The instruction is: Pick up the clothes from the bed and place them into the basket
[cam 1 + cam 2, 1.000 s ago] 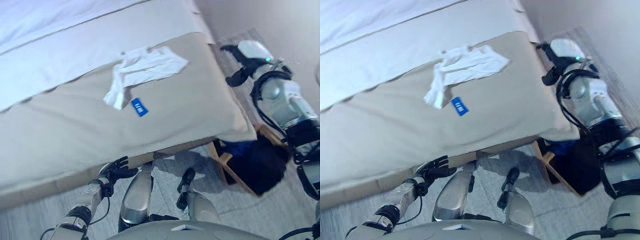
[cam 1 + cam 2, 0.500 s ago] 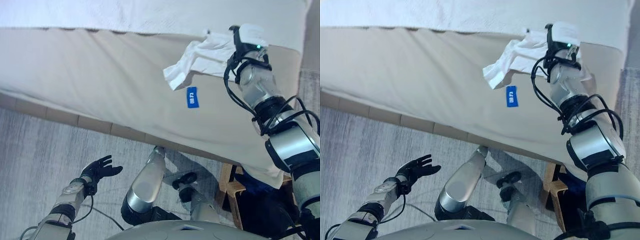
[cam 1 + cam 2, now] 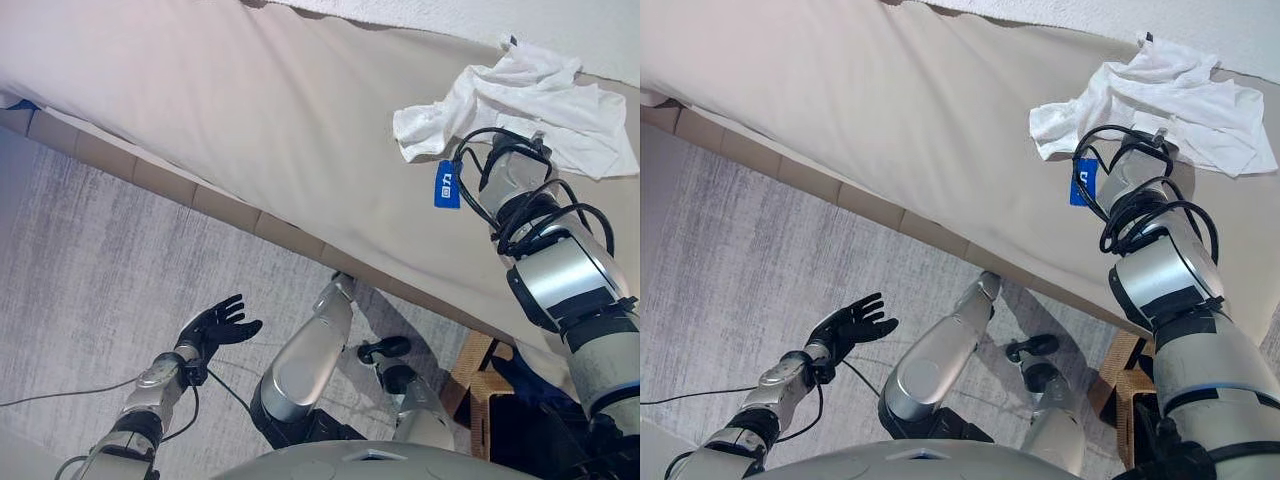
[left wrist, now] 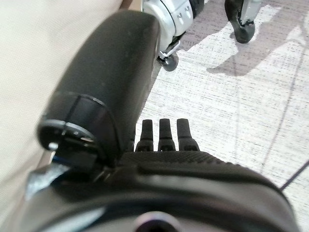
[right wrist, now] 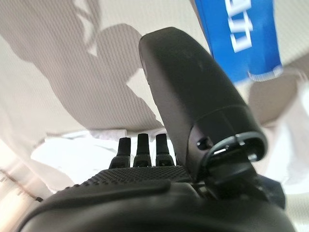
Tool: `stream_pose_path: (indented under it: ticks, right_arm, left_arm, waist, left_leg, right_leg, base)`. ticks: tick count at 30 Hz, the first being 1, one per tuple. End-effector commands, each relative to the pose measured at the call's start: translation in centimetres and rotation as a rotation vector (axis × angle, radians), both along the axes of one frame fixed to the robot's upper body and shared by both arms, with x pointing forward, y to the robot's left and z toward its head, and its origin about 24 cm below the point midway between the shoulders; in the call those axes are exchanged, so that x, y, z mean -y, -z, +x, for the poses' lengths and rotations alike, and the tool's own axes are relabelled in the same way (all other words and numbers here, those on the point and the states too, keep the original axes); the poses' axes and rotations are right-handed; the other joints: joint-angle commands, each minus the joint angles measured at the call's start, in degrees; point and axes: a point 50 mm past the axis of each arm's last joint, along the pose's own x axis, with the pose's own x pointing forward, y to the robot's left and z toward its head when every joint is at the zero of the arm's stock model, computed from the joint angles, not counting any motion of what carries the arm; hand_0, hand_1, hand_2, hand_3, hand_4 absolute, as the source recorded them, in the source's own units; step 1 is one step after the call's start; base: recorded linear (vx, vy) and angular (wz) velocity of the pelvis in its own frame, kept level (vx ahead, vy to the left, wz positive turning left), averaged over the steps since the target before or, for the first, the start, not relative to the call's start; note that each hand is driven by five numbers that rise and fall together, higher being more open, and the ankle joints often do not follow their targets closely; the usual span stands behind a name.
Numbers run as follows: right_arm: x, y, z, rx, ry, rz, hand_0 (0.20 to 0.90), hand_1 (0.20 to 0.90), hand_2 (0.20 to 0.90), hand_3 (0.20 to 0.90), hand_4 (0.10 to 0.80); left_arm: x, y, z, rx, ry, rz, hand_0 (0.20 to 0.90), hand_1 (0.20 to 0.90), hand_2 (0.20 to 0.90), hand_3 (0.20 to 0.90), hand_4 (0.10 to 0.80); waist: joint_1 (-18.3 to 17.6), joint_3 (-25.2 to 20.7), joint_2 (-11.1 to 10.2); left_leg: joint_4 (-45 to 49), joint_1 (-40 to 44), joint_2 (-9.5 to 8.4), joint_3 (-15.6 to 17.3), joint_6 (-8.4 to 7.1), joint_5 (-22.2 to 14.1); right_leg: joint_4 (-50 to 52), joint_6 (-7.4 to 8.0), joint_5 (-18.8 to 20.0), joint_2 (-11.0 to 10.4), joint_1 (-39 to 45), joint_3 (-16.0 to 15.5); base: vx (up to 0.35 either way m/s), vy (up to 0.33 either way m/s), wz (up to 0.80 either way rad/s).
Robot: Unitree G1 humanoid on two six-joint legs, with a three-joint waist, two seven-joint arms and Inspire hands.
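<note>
1. On the bed (image 3: pixel 250 110), toward two o'clock in our head views, lies a crumpled white garment (image 3: pixel 530 95), resting on the beige cover just below the edge of the white sheet.
2. Just beside the garment, at its seven o'clock, we see a small blue tag (image 3: pixel 446 184) lying flat on the cover.
3. Our right arm reaches up from four o'clock across the bed, and the right hand (image 5: pixel 145 150) is at the near edge of the garment; in its wrist view the fingers point straight out over the beige cover toward the white cloth, holding nothing, with the blue tag close by the thumb.
4. Our left hand (image 3: pixel 215 325) hangs at seven o'clock over the grey carpet (image 3: pixel 90 270), well apart from the bed, fingers spread and relaxed, empty.
5. At five o'clock, beside our right arm, we glimpse the wooden frame of the basket (image 3: pixel 478 385) on the floor, with dark cloth in it.
</note>
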Motion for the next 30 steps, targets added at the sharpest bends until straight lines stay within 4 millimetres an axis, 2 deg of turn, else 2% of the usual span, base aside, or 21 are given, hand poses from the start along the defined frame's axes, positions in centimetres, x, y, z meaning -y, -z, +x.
stream_pose_path:
  ticks: [1, 4, 5, 7, 11, 14, 16, 17, 19, 22, 24, 25, 27, 30]
  right_arm:
    - [-0.3, -8.1, 0.4, 0.280, -0.062, -0.253, 0.900, 0.900, 0.900, 0.900, 0.800]
    - [-1.2, -9.9, 0.3, 0.431, -0.053, -0.197, 0.900, 0.900, 0.900, 0.900, 0.800]
    - [-1.2, -10.2, 0.3, 0.473, -0.049, -0.176, 0.615, 0.615, 0.615, 0.568, 0.468]
    - [-1.4, -11.2, 0.2, 0.579, -0.059, -0.129, 0.300, 0.300, 0.300, 0.200, 0.100]
    - [-2.3, -12.9, 0.0, 0.681, -0.114, -0.168, 0.300, 0.300, 0.300, 0.200, 0.100]
    - [-2.5, -13.0, 0.1, 0.686, -0.139, -0.098, 0.300, 0.300, 0.300, 0.200, 0.100]
    - [-2.8, -11.8, 0.6, 0.629, -0.205, 0.112, 0.300, 0.300, 0.300, 0.200, 0.100]
    - [-2.9, -11.5, 0.7, 0.594, -0.228, 0.151, 0.300, 0.300, 0.300, 0.200, 0.100]
    - [-4.2, -10.2, 1.2, 0.410, -0.394, 0.277, 0.300, 0.300, 0.300, 0.200, 0.100]
    - [-5.5, -8.4, 1.1, 0.207, -0.594, 0.301, 0.300, 0.300, 0.300, 0.200, 0.100]
    - [-5.6, -8.2, 0.9, 0.210, -0.609, 0.304, 0.300, 0.300, 0.300, 0.200, 0.100]
    - [-6.4, -8.6, 0.6, 0.241, -0.685, 0.342, 0.300, 0.300, 0.300, 0.200, 0.100]
    - [-7.6, -8.9, 0.2, 0.254, -0.768, 0.458, 0.300, 0.300, 0.300, 0.200, 0.100]
    - [-8.9, -8.4, -0.5, 0.179, -0.890, 0.578, 0.300, 0.300, 0.300, 0.200, 0.100]
  left_arm:
    - [-1.5, 0.1, -1.7, -0.004, -0.010, 0.004, 0.900, 0.900, 0.900, 0.900, 0.800]
    - [-1.3, 0.1, -2.1, 0.009, -0.008, -0.023, 0.900, 0.900, 0.900, 0.900, 0.800]
    - [-1.3, 0.2, -2.2, 0.008, -0.011, -0.029, 0.900, 0.900, 0.900, 0.900, 0.800]
    - [-1.2, 0.5, -2.7, -0.003, -0.016, -0.043, 0.900, 0.900, 0.900, 0.900, 0.800]
    - [-1.2, 1.4, -4.0, -0.037, -0.035, -0.067, 0.900, 0.900, 0.900, 0.900, 0.800]
    - [-1.3, 1.8, -4.7, -0.053, -0.049, -0.073, 0.900, 0.900, 0.900, 0.900, 0.800]
    - [-1.5, 1.9, -5.3, -0.050, -0.063, -0.078, 0.900, 0.900, 0.900, 0.900, 0.800]
    - [-1.7, 1.9, -5.4, -0.049, -0.063, -0.076, 0.900, 0.900, 0.900, 0.900, 0.800]
    - [-2.3, 1.6, -5.5, -0.041, -0.066, -0.066, 0.900, 0.900, 0.900, 0.900, 0.800]
    - [-3.6, 0.8, -5.3, -0.030, -0.077, -0.036, 0.900, 0.900, 0.900, 0.900, 0.800]
    - [-3.8, 0.7, -5.2, -0.030, -0.079, -0.030, 0.900, 0.900, 0.900, 0.900, 0.800]
    - [-4.3, 0.4, -5.2, -0.028, -0.083, -0.011, 0.900, 0.900, 0.900, 0.900, 0.800]
    - [-4.6, 0.3, -5.5, -0.025, -0.090, 0.002, 0.900, 0.900, 0.900, 0.900, 0.800]
    - [-5.1, 0.0, -5.5, -0.023, -0.099, 0.027, 0.900, 0.900, 0.900, 0.900, 0.800]
  waist:
    - [1.56, 0.37, 1.93]
    - [1.58, 0.37, 2.69]
    - [1.44, 0.37, 2.98]
    - [1.15, 0.37, 3.46]
    - [0.32, 0.37, 4.23]
    - [-0.17, 0.37, 4.15]
    - [-0.61, 0.37, 3.82]
    - [-0.64, 0.37, 3.62]
    - [-0.83, 0.37, 2.72]
    - [-1.28, 0.37, 0.65]
    - [-1.39, 0.37, 0.35]
    - [-1.62, 0.37, -0.91]
    - [-1.94, 0.37, -2.01]
    - [-2.32, 0.37, -3.66]
  left_leg:
    - [-0.66, -0.97, 1.10, 2.09, 4.16, -2.01]
    - [1.56, -4.14, 0.67, 2.06, 4.49, -2.28]
    - [1.99, -5.04, 0.51, 2.11, 4.65, -2.24]
    - [3.10, -6.70, 0.24, 2.43, 4.74, -2.25]
    - [5.05, -9.12, 0.24, 3.46, 4.74, -2.51]
    - [5.69, -10.07, 0.63, 4.08, 4.65, -2.55]
    - [5.73, -10.06, 1.12, 4.29, 4.50, -2.63]
    - [5.67, -9.91, 1.28, 4.31, 4.40, -2.66]
    - [5.28, -9.09, 1.62, 4.15, 4.04, -2.61]
    - [4.98, -7.65, 2.12, 3.94, 3.71, -2.79]
    - [4.93, -7.24, 2.19, 3.90, 3.64, -2.78]
    - [5.07, -6.06, 2.40, 4.00, 3.46, -3.18]
    - [4.89, -4.71, 2.66, 4.25, 3.38, -3.65]
    - [3.84, -2.13, 2.60, 4.45, 3.36, -4.04]
  right_leg:
    - [4.88, -1.23, 0.53, 0.91, 1.22, -2.02]
    - [9.56, -1.02, -0.14, 0.22, -2.62, -2.21]
    - [10.77, -1.00, -0.21, 0.07, -3.81, -2.07]
    - [12.91, -1.13, -1.17, -0.25, -5.68, -1.51]
    - [15.80, -1.01, -2.24, -1.37, -8.91, 0.01]
    - [16.04, -1.09, -2.73, -1.60, -10.03, 1.23]
    - [15.39, -1.32, -2.91, -1.33, -9.88, 2.01]
    - [15.06, -1.37, -2.93, -1.14, -9.68, 2.16]
    - [13.21, -1.55, -2.83, -0.30, -8.19, 2.46]
    - [10.94, -1.10, -1.18, 0.84, -5.33, 2.26]
    - [10.63, -0.94, -0.73, 1.05, -4.76, 2.22]
    - [9.27, -0.73, 0.29, 1.65, -2.60, 2.55]
    - [7.66, -0.35, 1.56, 2.10, -0.66, 2.86]
    - [4.80, 0.10, 3.21, 3.03, 2.67, 3.54]
  base:
    - [-0.024, 0.061, -0.04]
    - [-0.040, 0.090, -0.03]
    - [-0.060, 0.090, 0.02]
    - [-0.069, 0.122, 0.00]
    - [-0.062, 0.135, -0.05]
    - [-0.037, 0.069, -0.18]
    - [-0.016, 0.007, -0.27]
    - [-0.008, -0.028, -0.24]
    - [0.000, -0.048, -0.17]
    - [0.034, -0.078, -0.08]
    - [0.057, -0.081, -0.02]
    - [0.086, -0.123, -0.02]
    - [0.064, -0.094, 0.02]
    - [0.045, -0.067, -0.13]
